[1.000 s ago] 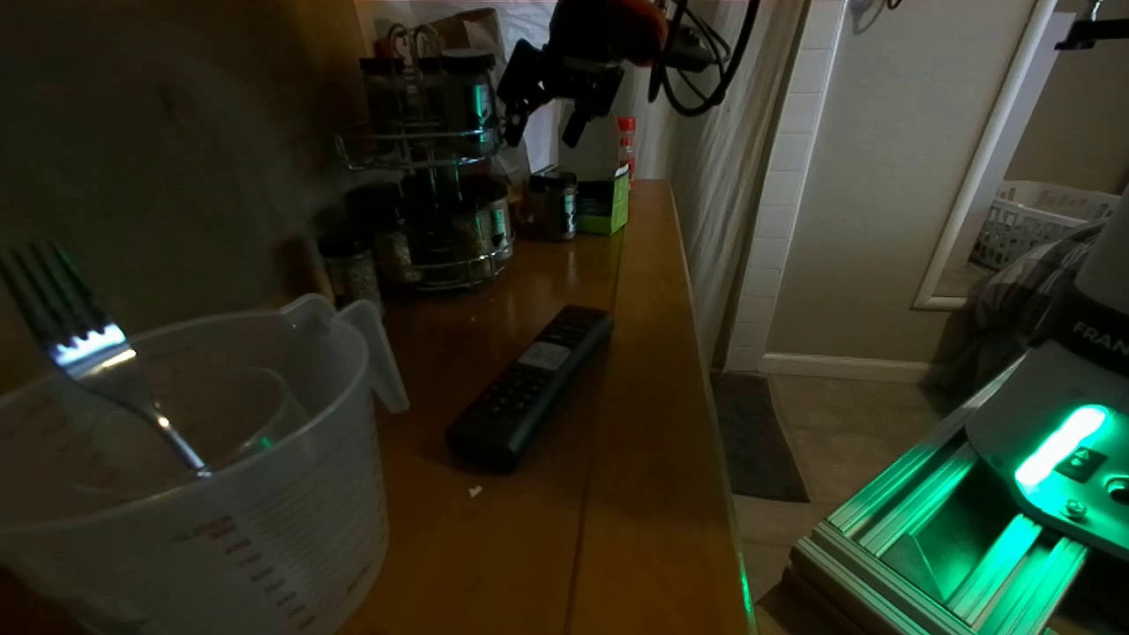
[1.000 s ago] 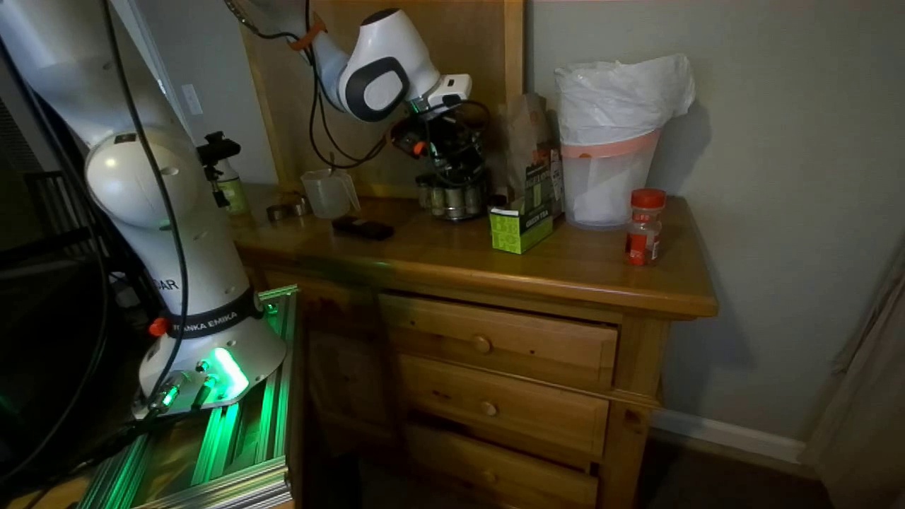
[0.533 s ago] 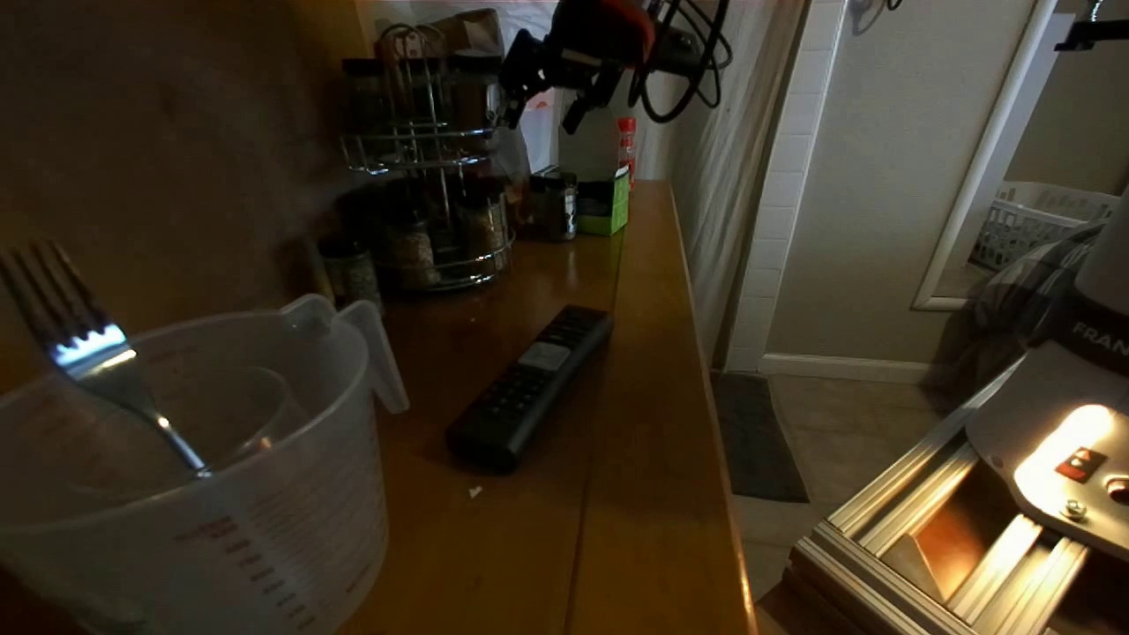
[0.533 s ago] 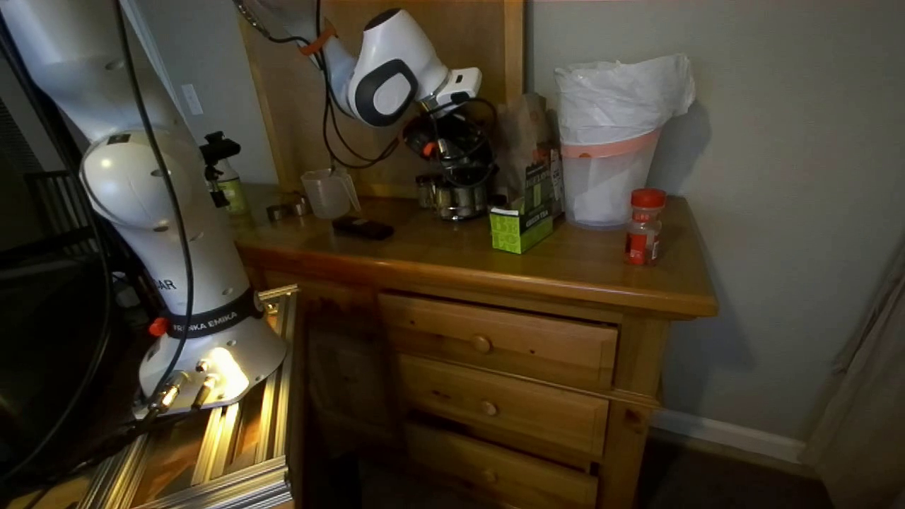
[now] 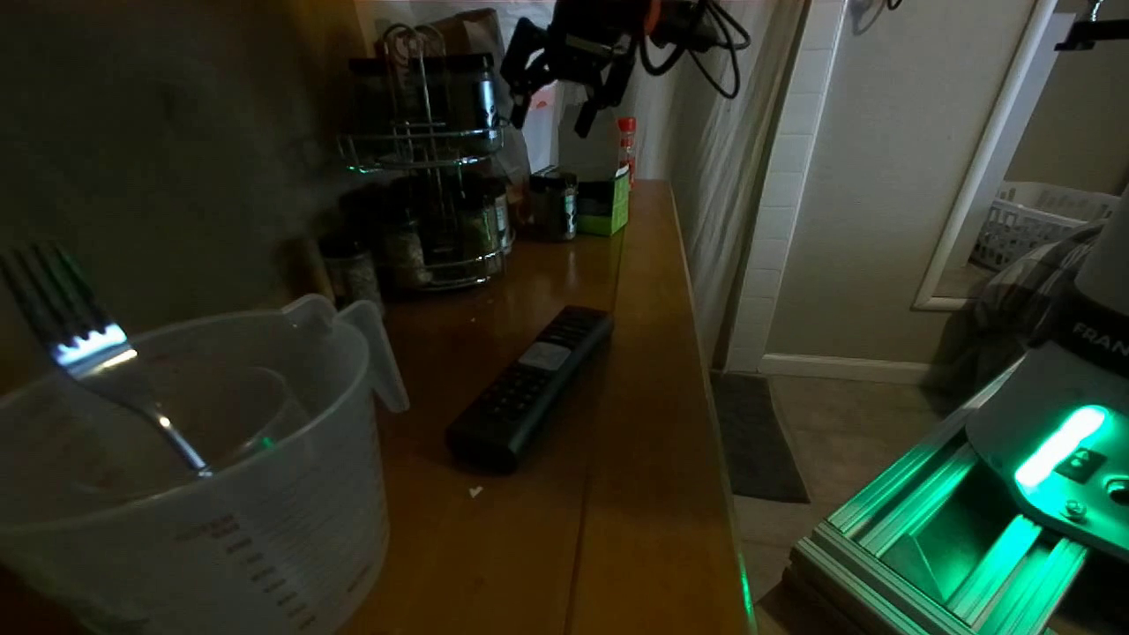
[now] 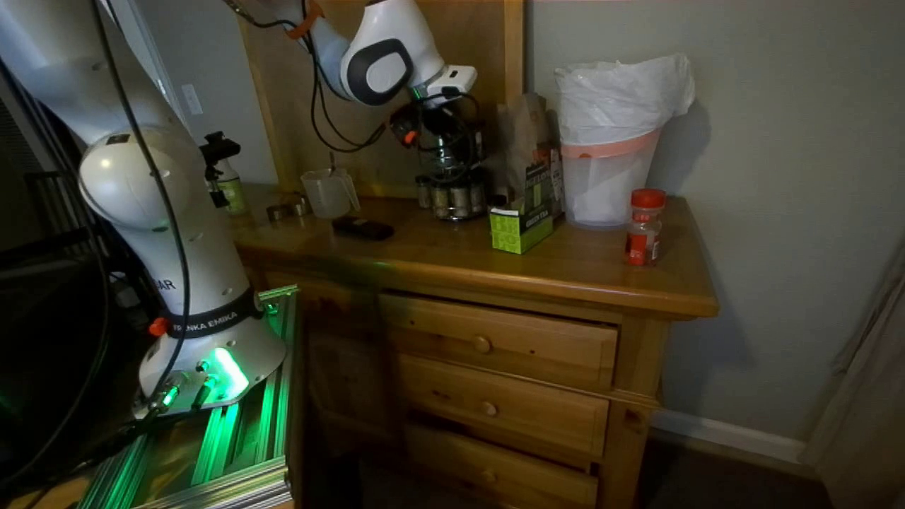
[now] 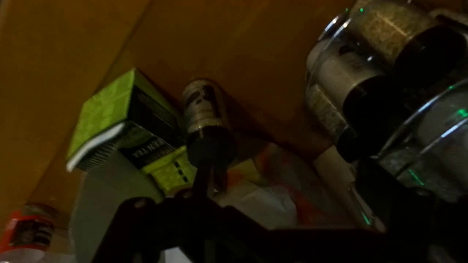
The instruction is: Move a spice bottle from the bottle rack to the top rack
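Observation:
The two-tier metal spice stand shows in an exterior view. Its lower tier, the bottle rack [image 5: 459, 284], holds several dark-lidded glass jars [image 5: 406, 251]. Its upper tier, the top rack [image 5: 423, 164], also holds dark-lidded jars [image 5: 481, 95]. A loose spice bottle [image 5: 556, 210] with a dark lid stands upright on the counter beside the stand; it also shows in the wrist view [image 7: 202, 104]. My gripper [image 5: 550, 123] is open and empty, at top-rack height beside the stand, above the loose bottle. In the wrist view the gripper [image 7: 287, 171] has its fingers wide apart, one overlapping the bottle's lid.
A green tea box [image 7: 109, 106] stands against the loose bottle. A red-lidded bottle [image 6: 645, 230], a bagged bucket [image 6: 608, 177] and a paper bag [image 6: 527, 131] stand farther along. A remote [image 5: 534, 388] and a measuring jug [image 5: 265, 494] with a fork are on the counter.
My gripper has risen slightly and shifted a little away from the spice stand, staying open. The base light went from green to orange and back to green. The jars have not visibly moved.

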Action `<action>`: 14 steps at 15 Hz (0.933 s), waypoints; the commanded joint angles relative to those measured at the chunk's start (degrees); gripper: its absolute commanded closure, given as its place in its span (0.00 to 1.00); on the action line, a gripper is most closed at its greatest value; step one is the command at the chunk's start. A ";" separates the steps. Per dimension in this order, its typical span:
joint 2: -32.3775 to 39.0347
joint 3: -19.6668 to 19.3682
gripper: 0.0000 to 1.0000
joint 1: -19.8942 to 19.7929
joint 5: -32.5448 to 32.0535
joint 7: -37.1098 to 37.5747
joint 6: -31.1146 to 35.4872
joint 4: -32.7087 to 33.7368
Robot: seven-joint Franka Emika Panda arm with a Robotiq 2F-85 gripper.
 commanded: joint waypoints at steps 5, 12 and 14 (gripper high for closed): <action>-15.48 -0.38 0.00 6.89 8.85 -3.47 -26.15 -1.65; -13.31 4.15 0.00 11.61 11.25 -4.47 -23.16 2.31; -10.83 5.84 0.00 11.43 10.66 -3.38 -23.50 3.54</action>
